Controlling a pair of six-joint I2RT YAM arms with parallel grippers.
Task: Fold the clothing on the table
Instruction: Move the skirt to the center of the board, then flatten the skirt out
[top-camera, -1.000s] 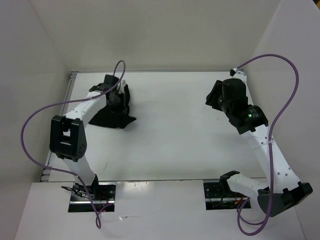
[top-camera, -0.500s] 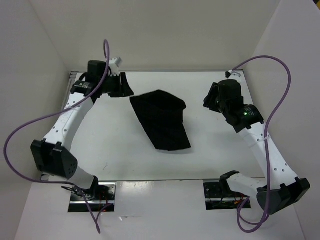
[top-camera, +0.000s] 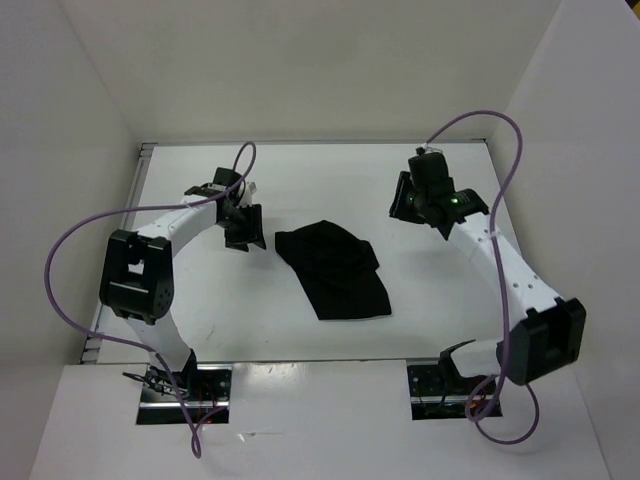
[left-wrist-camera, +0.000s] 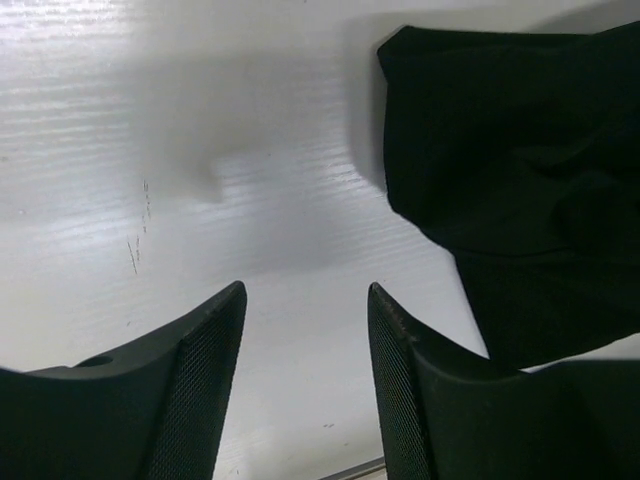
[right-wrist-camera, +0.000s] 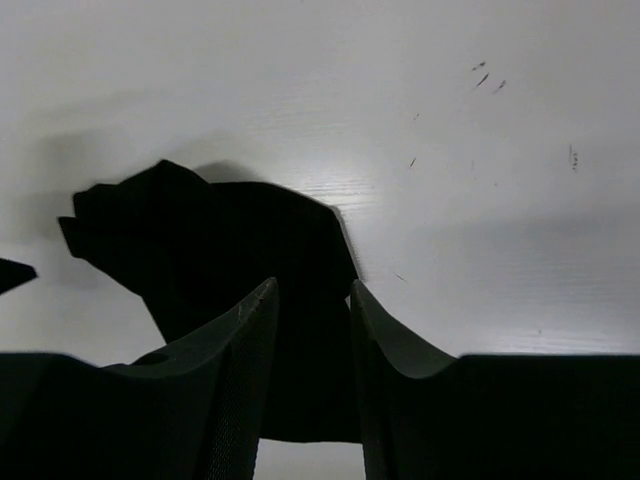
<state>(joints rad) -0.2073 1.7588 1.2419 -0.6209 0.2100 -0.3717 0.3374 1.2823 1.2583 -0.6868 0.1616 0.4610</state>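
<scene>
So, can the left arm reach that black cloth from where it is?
Probably yes. The left fingers hang open just beside the clothing, only bare table between them and its nearest edge; nothing blocks the way.

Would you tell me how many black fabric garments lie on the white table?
1: the black soft fabric garment lies near the middle of the white table; none appears hidden.

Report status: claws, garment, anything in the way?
Left claw open, empty, just left of the plain black fabric garment. Right claw open, empty, apart on its right. Garment rumpled, loose on flat white tabletop. No obstruction seen.
</scene>
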